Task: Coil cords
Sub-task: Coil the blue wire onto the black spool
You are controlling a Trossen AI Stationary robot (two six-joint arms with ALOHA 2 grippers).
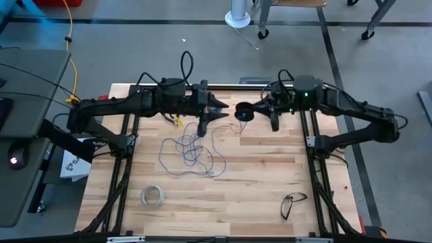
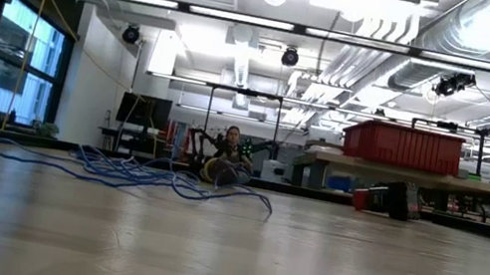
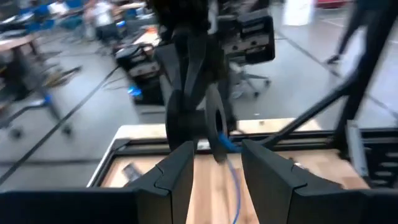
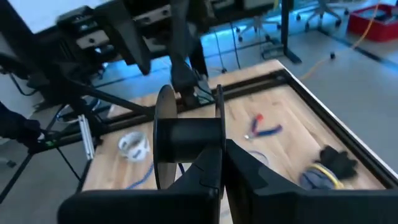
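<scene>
A small dark spool [image 4: 186,137] hangs in the air over the table's far middle, its axis level, with my right gripper [image 4: 222,155] shut on it. A thin blue wire [image 3: 231,163] drops from the spool to a loose heap of loops [image 1: 190,152] lying on the wooden table [image 1: 270,182]; the low view shows the same heap [image 2: 123,172]. My left gripper [image 3: 217,149] stands open just left of the spool [image 1: 243,112], pointing level at it, and the wire hangs beyond its fingers. Neither gripper appears in the low view. My right gripper pinches one flange of the spool at its rim [image 4: 219,127] between its two shut fingers. It comes level from the table's right side. The spool is lifted clear of the table, and the wire below it hangs slack.
A whitish ring of tape [image 1: 153,196] lies near the front left, a dark pair of glasses [image 1: 292,202] near the front right. Red-and-blue pliers [image 4: 264,127] and a black-and-yellow bundle [image 4: 326,165] lie near the left arm. A yellow cable [image 1: 71,47] runs on the floor.
</scene>
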